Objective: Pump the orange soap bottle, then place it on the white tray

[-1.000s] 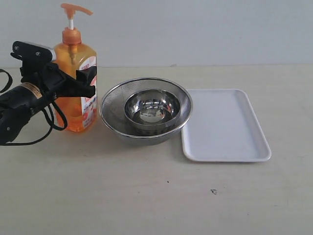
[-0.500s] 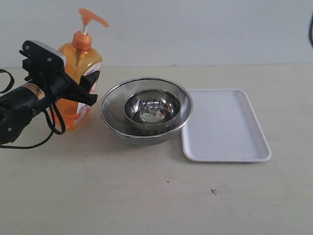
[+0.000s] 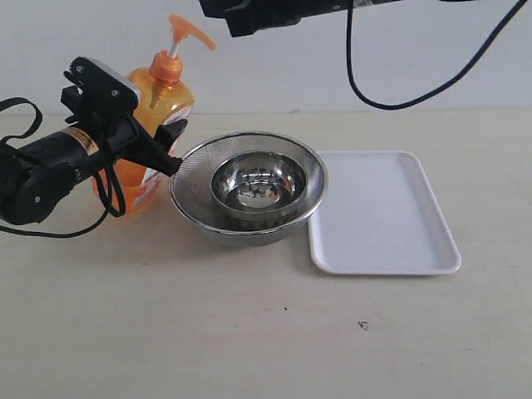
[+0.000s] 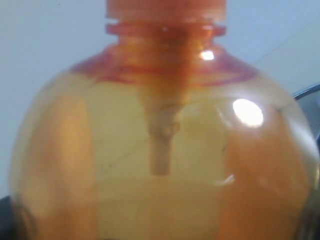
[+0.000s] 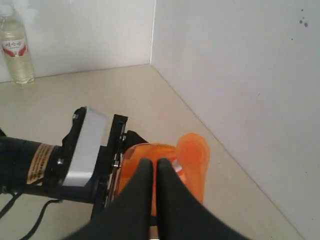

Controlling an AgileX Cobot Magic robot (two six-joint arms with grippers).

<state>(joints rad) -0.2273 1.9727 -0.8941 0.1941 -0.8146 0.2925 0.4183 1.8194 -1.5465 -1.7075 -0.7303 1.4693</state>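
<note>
The orange soap bottle [image 3: 166, 93] leans to the right at the table's left, its pump nozzle [image 3: 189, 32] pointing toward the strainer. My left gripper [image 3: 162, 137] is shut on the bottle's body, which fills the left wrist view [image 4: 160, 165]. My right gripper [image 5: 154, 167] hangs just above the bottle, jaws shut with nothing between them, beside the pump nozzle [image 5: 192, 160]. In the exterior view the right gripper [image 3: 237, 21] shows at the top edge. The white tray [image 3: 382, 208] lies flat at the right with nothing on it.
A steel bowl [image 3: 259, 184] sits inside a steel strainer [image 3: 195, 179] between the bottle and the tray; the strainer's rim is close to my left gripper. Black cables [image 3: 391, 91] hang at the top right. A clear water bottle [image 5: 16, 47] stands by the wall.
My left gripper has moved the bottle slightly to the right and tipped it toward the strainer. The right arm has come into view along the top edge.
</note>
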